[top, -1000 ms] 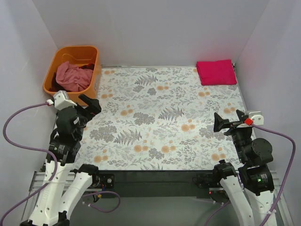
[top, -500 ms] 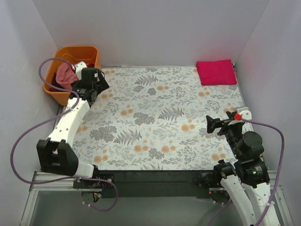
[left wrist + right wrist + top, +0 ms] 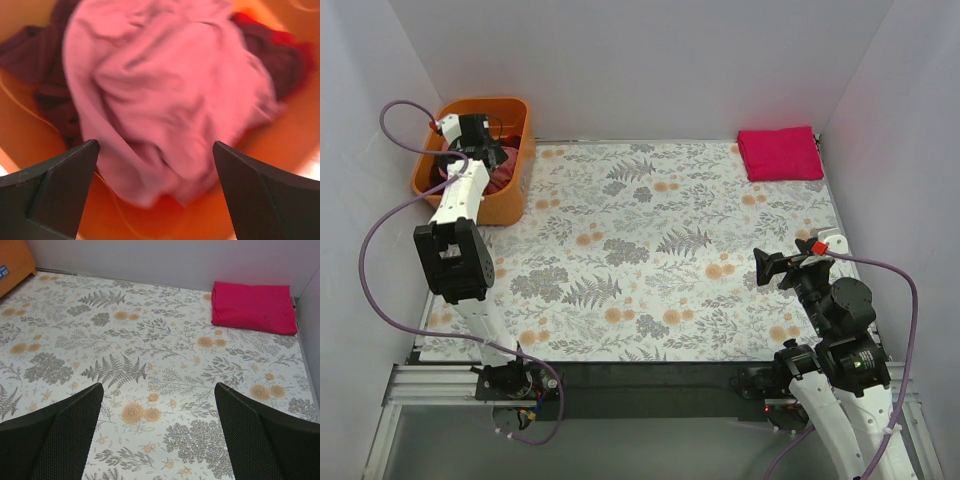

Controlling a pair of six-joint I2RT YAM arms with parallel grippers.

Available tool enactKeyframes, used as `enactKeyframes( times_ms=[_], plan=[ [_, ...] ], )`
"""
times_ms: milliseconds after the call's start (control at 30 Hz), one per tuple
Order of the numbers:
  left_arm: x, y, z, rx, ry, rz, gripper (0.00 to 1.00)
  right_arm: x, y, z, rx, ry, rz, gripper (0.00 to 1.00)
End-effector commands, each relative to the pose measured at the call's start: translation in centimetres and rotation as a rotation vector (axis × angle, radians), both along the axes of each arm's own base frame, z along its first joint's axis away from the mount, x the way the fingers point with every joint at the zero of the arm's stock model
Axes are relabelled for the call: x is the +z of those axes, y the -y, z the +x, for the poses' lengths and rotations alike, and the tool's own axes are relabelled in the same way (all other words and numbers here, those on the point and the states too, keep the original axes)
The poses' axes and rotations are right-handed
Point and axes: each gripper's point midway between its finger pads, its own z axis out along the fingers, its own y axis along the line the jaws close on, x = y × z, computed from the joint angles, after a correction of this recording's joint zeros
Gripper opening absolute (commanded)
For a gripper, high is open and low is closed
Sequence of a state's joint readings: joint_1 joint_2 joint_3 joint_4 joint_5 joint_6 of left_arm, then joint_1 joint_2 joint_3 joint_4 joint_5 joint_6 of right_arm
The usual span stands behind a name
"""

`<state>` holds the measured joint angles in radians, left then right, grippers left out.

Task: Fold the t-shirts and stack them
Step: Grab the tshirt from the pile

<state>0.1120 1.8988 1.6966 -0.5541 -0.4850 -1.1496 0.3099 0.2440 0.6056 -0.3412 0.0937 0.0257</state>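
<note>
So far one done: magenta shirt [image 3: 779, 153] folded, lying well ahead of right gripper [image 3: 157, 390], which hangs wide open, empty. Left gripper [image 3: 154, 147], spread wide, holding nothing, hovers inside tub [image 3: 510, 195]. Pink shirt [image 3: 165, 90] crumpled just below it, maroon ones [image 3: 50, 95] underneath and beside. Those left to fold, stack.

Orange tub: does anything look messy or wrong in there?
Only the shirts: the pink t-shirt lies crumpled over dark maroon t-shirts in the orange tub. The magenta t-shirt is neatly folded. Nothing looks spilled.
</note>
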Motion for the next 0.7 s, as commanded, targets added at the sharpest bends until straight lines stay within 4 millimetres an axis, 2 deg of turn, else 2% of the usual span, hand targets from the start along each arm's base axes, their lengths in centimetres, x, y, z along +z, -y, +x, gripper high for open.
enactKeyframes(
  times_ms=[0,33,67,100,133,200,233,333,367,467,500,567,600,667],
  plan=[
    [0.4,-2.6,0.3,0.070,0.007,0.012,0.98,0.9,-0.3,0.2,0.008,0.032,0.014,0.98],
    [0.0,-3.3,0.3,0.082,0.004,0.010,0.98,0.7,-0.3,0.2,0.009,0.027,0.011,0.98],
    [-1.1,-3.6,0.7,0.086,-0.014,0.005,0.95,0.7,-0.3,0.3,0.011,0.025,0.010,0.98],
    [-1.3,-3.8,0.9,0.089,-0.016,0.007,0.89,0.7,-0.4,0.3,0.012,0.024,0.010,0.98],
    [-0.6,-4.1,1.3,0.095,-0.002,0.011,0.71,0.6,-0.4,0.3,0.014,0.021,0.009,0.98],
    [0.6,-4.2,1.7,0.096,0.011,0.019,0.49,0.5,-0.5,0.3,0.017,0.016,0.008,0.98],
    [2.4,-4.3,2.2,0.098,0.051,0.025,0.32,0.6,-0.6,0.3,0.024,0.017,0.010,0.98],
    [8.2,-4.7,1.8,0.118,0.176,0.067,0.10,0.6,-0.7,0.4,0.029,0.008,0.009,0.98],
    [11.7,-4.7,1.3,0.118,0.259,0.082,0.03,0.8,-0.7,0.5,0.029,0.008,0.010,0.98],
    [17.2,-3.6,0.6,0.058,0.384,0.093,0.00,1.0,-0.6,0.5,0.025,0.009,-0.004,0.98],
    [19.8,-2.4,-0.1,0.009,0.438,0.093,0.00,1.1,-0.5,0.5,0.017,0.010,-0.009,0.98],
    [22.4,-1.3,-0.7,-0.030,0.499,0.096,0.00,1.2,-0.2,0.6,0.002,0.010,-0.013,0.98],
    [24.3,-0.2,-1.4,-0.062,0.539,0.099,0.00,1.6,-0.2,0.5,0.004,0.015,-0.011,0.99],
    [26.5,1.6,-1.6,-0.145,0.596,0.100,0.00,1.8,-0.3,0.4,0.011,0.016,-0.012,0.98]
  ],
)
